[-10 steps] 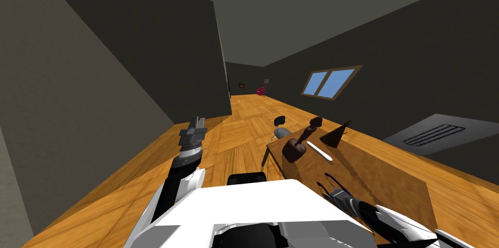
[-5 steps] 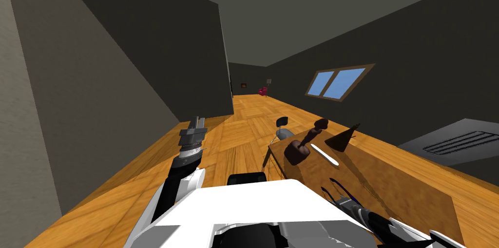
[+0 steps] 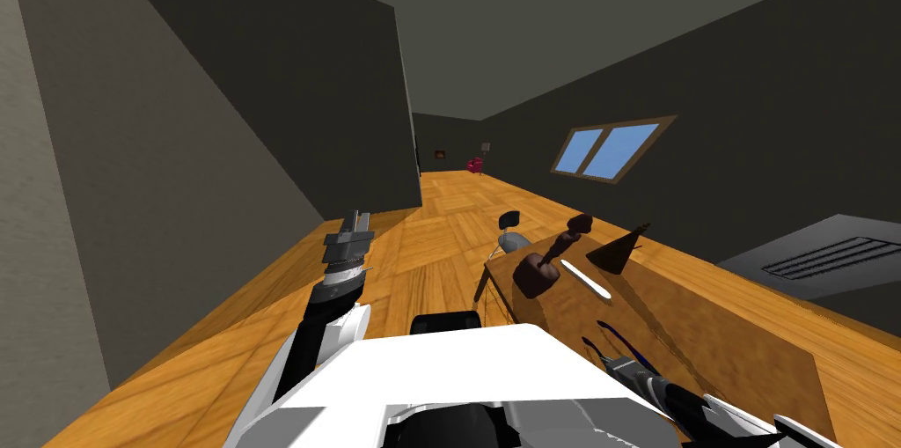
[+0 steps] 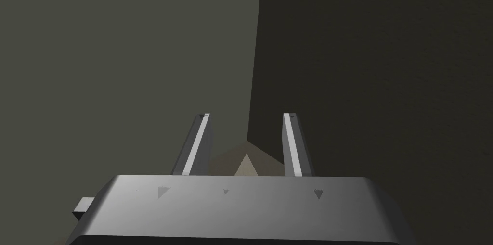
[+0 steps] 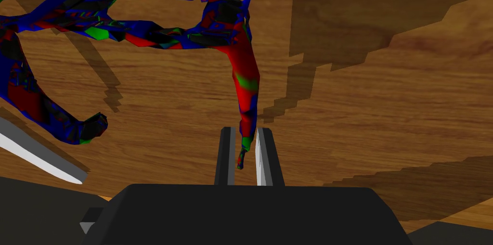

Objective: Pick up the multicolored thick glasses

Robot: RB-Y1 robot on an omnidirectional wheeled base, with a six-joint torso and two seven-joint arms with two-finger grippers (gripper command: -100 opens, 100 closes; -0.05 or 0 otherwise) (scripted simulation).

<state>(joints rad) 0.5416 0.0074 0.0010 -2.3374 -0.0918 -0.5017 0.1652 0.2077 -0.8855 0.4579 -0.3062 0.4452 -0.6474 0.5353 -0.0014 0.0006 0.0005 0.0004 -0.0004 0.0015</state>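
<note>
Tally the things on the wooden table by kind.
Multicoloured glasses, temple in the right gripper: 1
Dark brown sculpture: 1
Dark cone: 1
White strip: 1
Total: 4

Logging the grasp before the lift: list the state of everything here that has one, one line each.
right gripper: fingers shut on one arm of the glasses.
glasses: arms unfolded, one arm's tip pinched; lifted off the table or not, cannot tell.
left gripper: fingers open, holding nothing.
chair: upright at the table's far end.
</note>
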